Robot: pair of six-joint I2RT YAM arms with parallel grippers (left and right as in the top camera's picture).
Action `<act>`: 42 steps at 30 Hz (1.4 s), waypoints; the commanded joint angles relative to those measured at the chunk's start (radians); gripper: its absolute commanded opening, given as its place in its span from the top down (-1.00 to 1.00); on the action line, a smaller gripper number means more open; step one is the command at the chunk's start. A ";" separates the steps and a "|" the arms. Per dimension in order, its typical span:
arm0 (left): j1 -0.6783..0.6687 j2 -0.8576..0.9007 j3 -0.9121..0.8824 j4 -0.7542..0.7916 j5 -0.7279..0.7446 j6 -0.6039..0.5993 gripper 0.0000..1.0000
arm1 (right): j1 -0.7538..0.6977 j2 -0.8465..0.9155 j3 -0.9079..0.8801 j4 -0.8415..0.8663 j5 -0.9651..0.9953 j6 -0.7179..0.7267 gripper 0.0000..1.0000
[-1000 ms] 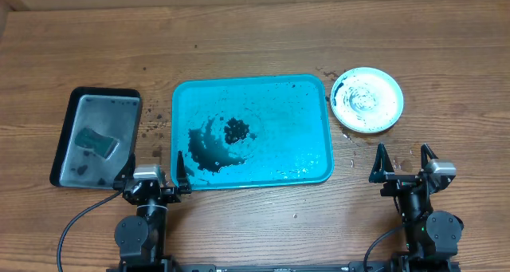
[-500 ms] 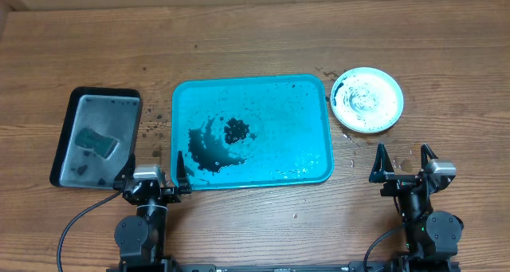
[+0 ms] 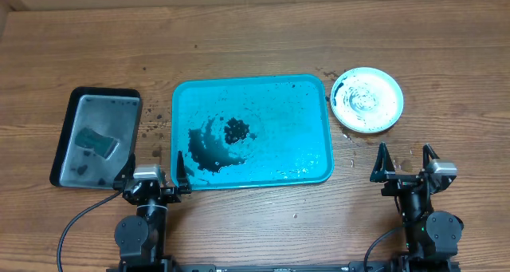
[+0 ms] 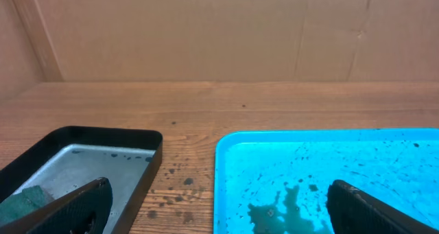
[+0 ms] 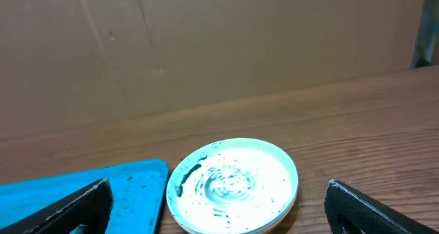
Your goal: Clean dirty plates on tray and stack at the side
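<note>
Turquoise rectangular plastic tray (image 3: 296,112): lies mid-table with no plate on it, only a black puddle of dirt (image 3: 213,144) and specks towards its left half
Round white plastic plate (image 3: 366,100): sits on the wooden table (image 3: 239,33) just beside the tray's far right corner, apart from its rim; grey-black smears ring its face; whether other plates lie under it I cannot tell
Left gripper (image 3: 154,162): fingers spread wide and holding nothing, raised at the near edge, just off the tray's near left corner
Right gripper (image 3: 404,156): fingers likewise apart and bare, near edge, well short of the plate
Small black rectangular tray (image 3: 103,92): left of the turquoise one, with a green sponge (image 3: 97,141) lying in it
Step in hand, as I judge: the plate looks moved aside but not clean, so a wipe seems due
Doing it well: left pincer takes the sponge across its short sides; right pincer pins the plate's near rim so it cannot skate on the wood; wipe in rings from centre outward
Risk: a wet rim may slip from the fingers, and pressing near the edge could tip the plate
</note>
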State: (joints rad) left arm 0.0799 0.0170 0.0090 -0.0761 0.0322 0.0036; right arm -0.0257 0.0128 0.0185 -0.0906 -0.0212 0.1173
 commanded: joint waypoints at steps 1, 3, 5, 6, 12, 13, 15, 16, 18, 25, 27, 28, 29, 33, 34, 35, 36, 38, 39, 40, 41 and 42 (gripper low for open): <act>-0.005 -0.013 -0.004 -0.002 -0.013 0.019 -0.99 | 0.003 -0.010 -0.010 0.005 0.013 -0.051 -1.00; -0.005 -0.013 -0.004 -0.002 -0.014 0.019 -0.99 | 0.010 -0.010 -0.010 0.005 0.012 -0.092 -1.00; -0.005 -0.013 -0.004 -0.002 -0.013 0.019 -1.00 | 0.015 -0.010 -0.010 0.005 0.012 -0.132 -1.00; -0.005 -0.013 -0.004 -0.002 -0.014 0.019 -1.00 | 0.016 -0.010 -0.010 0.005 0.011 -0.151 -1.00; -0.005 -0.013 -0.004 -0.002 -0.013 0.019 -0.99 | 0.016 -0.010 -0.010 0.005 0.007 -0.176 -1.00; -0.005 -0.013 -0.004 -0.002 -0.013 0.019 -1.00 | 0.015 -0.010 -0.010 0.005 0.009 -0.173 -1.00; -0.005 -0.013 -0.004 -0.002 -0.013 0.019 -0.99 | 0.015 -0.010 -0.010 0.006 0.009 -0.174 -1.00; -0.005 -0.013 -0.004 -0.002 -0.013 0.019 -1.00 | 0.015 -0.010 -0.010 0.006 0.009 -0.174 -1.00; -0.005 -0.013 -0.004 -0.002 -0.014 0.019 -1.00 | 0.015 -0.010 -0.010 0.006 0.009 -0.174 -1.00; -0.005 -0.013 -0.004 -0.002 -0.014 0.019 -1.00 | 0.015 -0.010 -0.010 0.006 0.009 -0.174 -1.00; -0.005 -0.013 -0.004 -0.002 -0.013 0.019 -1.00 | 0.015 -0.010 -0.010 0.006 0.009 -0.174 -1.00; -0.005 -0.013 -0.004 -0.002 -0.014 0.019 -0.99 | 0.015 -0.010 -0.010 0.006 0.009 -0.174 -1.00; -0.005 -0.013 -0.004 -0.002 -0.014 0.019 -1.00 | 0.015 -0.010 -0.010 0.006 0.009 -0.174 -1.00; -0.005 -0.013 -0.004 -0.002 -0.014 0.019 -1.00 | 0.015 -0.010 -0.010 0.006 0.009 -0.174 -1.00; -0.005 -0.013 -0.004 -0.002 -0.013 0.019 -1.00 | 0.015 -0.010 -0.010 0.006 0.009 -0.174 -1.00; -0.005 -0.013 -0.004 -0.002 -0.013 0.019 -0.99 | 0.015 -0.010 -0.010 0.006 0.009 -0.174 -1.00; -0.005 -0.013 -0.004 -0.002 -0.013 0.019 -0.99 | 0.015 -0.010 -0.010 0.006 0.009 -0.174 -1.00; -0.005 -0.013 -0.004 -0.002 -0.013 0.019 -1.00 | 0.015 -0.010 -0.010 0.006 0.009 -0.174 -1.00; -0.005 -0.013 -0.004 -0.002 -0.013 0.019 -1.00 | 0.015 -0.010 -0.010 0.006 0.009 -0.174 -1.00; -0.005 -0.013 -0.004 -0.002 -0.013 0.019 -0.99 | 0.015 -0.010 -0.010 0.006 0.009 -0.174 -1.00; -0.005 -0.013 -0.004 -0.002 -0.013 0.019 -0.99 | 0.015 -0.010 -0.010 0.006 0.009 -0.174 -1.00; -0.005 -0.013 -0.004 -0.002 -0.014 0.019 -1.00 | 0.015 -0.010 -0.010 0.006 0.009 -0.174 -1.00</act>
State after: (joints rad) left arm 0.0799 0.0170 0.0090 -0.0761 0.0322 0.0036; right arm -0.0170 0.0128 0.0185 -0.0906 -0.0189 -0.0528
